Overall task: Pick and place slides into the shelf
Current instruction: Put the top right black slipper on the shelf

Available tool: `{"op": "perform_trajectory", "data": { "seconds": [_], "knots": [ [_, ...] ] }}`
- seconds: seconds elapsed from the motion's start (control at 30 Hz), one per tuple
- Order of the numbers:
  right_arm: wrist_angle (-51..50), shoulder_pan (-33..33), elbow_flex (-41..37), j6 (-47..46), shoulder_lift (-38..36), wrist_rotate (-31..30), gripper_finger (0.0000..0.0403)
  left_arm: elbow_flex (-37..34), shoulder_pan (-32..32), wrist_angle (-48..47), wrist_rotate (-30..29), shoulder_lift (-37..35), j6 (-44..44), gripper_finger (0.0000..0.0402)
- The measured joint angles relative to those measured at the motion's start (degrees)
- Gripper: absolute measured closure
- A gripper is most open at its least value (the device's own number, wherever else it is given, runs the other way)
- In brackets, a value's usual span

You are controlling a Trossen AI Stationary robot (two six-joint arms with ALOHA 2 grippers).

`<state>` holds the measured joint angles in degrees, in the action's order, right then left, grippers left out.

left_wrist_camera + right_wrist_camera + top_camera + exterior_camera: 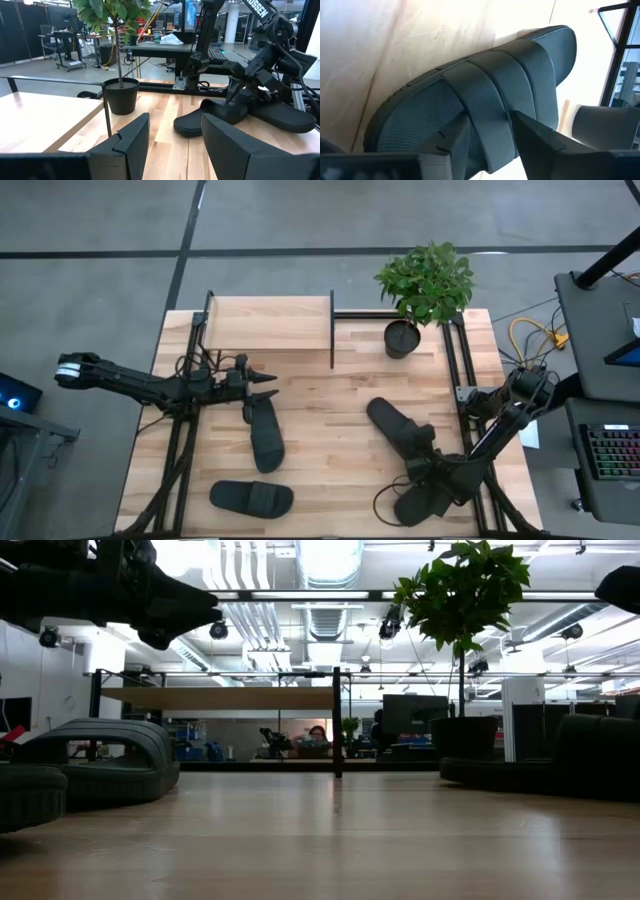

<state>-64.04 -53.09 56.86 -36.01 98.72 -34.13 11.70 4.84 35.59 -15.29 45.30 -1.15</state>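
Four black slides lie on the table: one (265, 430) below my left gripper, one (250, 498) by the near edge, one (398, 425) right of centre, and one (418, 502) at the near right. The shelf (268, 325) stands at the far left, its board bare. My left gripper (268, 381) hovers open above the table, pointing right, just beyond the far end of the first slide. My right gripper (490, 142) is open and low over the slide right of centre, with one finger on each side of the slide's strap (495, 100). My right gripper comes slanting down from the table's right, and its fingers (452, 142) stand on either side of the slide's strap (492, 125). I cannot tell whether they touch it. The slide lies flat on the table.
A potted plant (420, 285) stands at the far right beside the shelf's black posts (332, 330). Black frame rails (455, 370) run along the table's left and right sides. Bare wood (330, 440) lies between the two pairs of slides. A person sits far off in the room (317, 735).
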Motion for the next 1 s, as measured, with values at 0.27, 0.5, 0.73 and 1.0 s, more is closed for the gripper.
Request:
{"op": "perform_trajectory", "data": {
  "seconds": [0.27,0.5,0.73,1.0],
  "knots": [
    [-0.1,0.2,0.0,-0.5,-0.1,0.8,0.0385,0.0,0.0,0.0,0.0,0.0,0.0,0.0235],
    [-1.4,0.2,1.1,-1.5,-0.1,-0.3,0.0393,0.0,0.0,-0.1,0.0,0.0,0.0,0.0235],
    [-9.1,0.4,7.8,-5.2,-0.1,-7.8,0.0394,0.0,0.0,-0.1,0.0,0.0,0.0,0.0235],
    [-11.1,0.3,12.6,-5.5,-0.1,-12.5,0.0394,0.0,0.0,0.0,0.1,0.0,0.0,0.0235]
  ]
}}
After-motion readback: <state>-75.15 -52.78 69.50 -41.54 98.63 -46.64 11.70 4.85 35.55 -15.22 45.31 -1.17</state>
